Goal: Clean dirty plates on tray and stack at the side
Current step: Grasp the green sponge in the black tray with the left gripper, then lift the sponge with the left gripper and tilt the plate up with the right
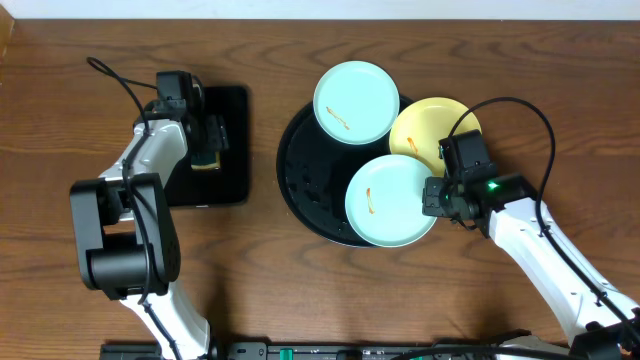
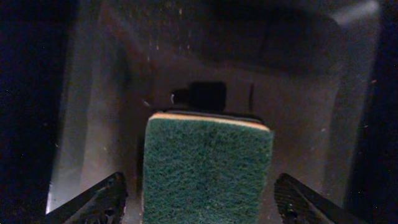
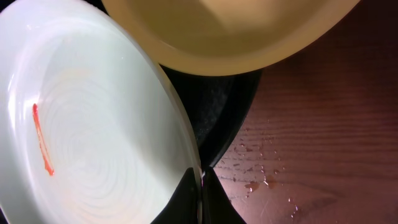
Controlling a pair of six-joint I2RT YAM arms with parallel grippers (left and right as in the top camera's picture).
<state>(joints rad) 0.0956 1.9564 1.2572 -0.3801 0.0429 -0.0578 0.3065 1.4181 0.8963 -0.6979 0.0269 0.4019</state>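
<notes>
Two plates lie on the round black tray (image 1: 305,185), and a third is held above it. A mint-blue plate (image 1: 356,100) with an orange smear sits at the back. A pale yellow plate (image 1: 428,130) sits at the right. A second mint-blue plate (image 1: 390,200) with an orange smear is held up at the front; it also shows in the right wrist view (image 3: 93,130). My right gripper (image 1: 436,196) is shut on its right rim (image 3: 200,186). My left gripper (image 1: 208,145) is open over a green sponge (image 2: 205,168) on the rectangular black tray (image 1: 232,110), one finger on each side of it.
Water drops lie on the wood (image 3: 261,168) just right of the round tray. The yellow plate (image 3: 230,31) overhangs the tray's right rim. Bare wooden table (image 1: 560,90) lies to the right and in front.
</notes>
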